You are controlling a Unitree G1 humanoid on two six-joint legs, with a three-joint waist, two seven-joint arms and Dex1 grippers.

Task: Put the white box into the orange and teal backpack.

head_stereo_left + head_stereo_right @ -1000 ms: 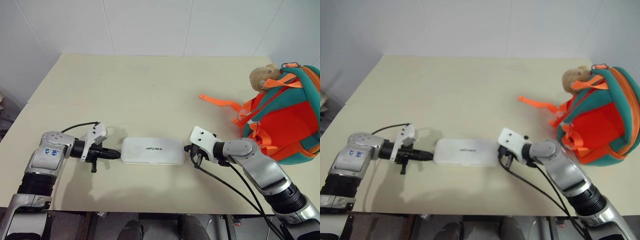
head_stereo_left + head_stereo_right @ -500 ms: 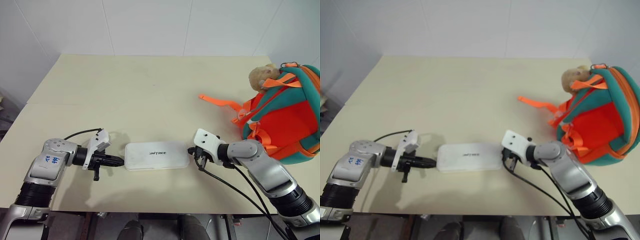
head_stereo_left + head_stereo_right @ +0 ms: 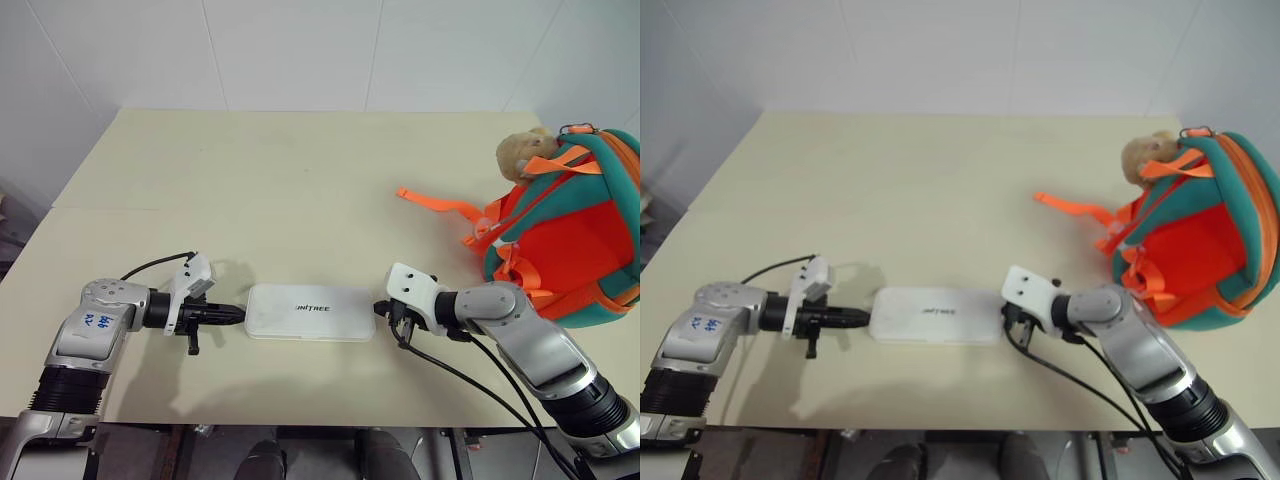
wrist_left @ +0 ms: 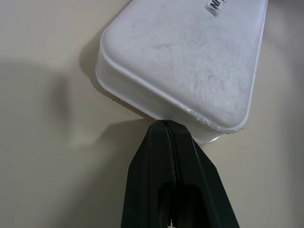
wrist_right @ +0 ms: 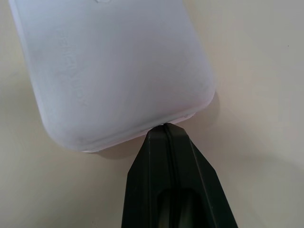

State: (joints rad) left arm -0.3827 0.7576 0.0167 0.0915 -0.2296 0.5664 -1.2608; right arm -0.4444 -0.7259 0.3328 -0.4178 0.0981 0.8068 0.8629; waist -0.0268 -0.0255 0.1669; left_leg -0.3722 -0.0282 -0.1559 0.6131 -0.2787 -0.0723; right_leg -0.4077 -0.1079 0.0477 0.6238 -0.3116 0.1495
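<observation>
The white box (image 3: pixel 311 312), flat with "UNITREE" lettering, lies lengthwise near the table's front edge. My left gripper (image 3: pixel 237 313) is shut, its tips pressed against the box's left end (image 4: pixel 164 114). My right gripper (image 3: pixel 381 310) is shut too, tips against the box's right end (image 5: pixel 164 121). The box sits pinched between the two closed grippers, level on the table. The orange and teal backpack (image 3: pixel 575 235) stands at the far right, its orange side facing me, with a tan plush toy (image 3: pixel 525 152) at its top.
An orange strap (image 3: pixel 440 204) trails from the backpack across the beige table (image 3: pixel 280 190) toward the middle. Black cables hang from both wrists. A white tiled wall closes off the table's far side.
The box and both grippers have stayed at nearly the same spot; the box has stayed flat on the table. Both grippers remain shut against its ends.
</observation>
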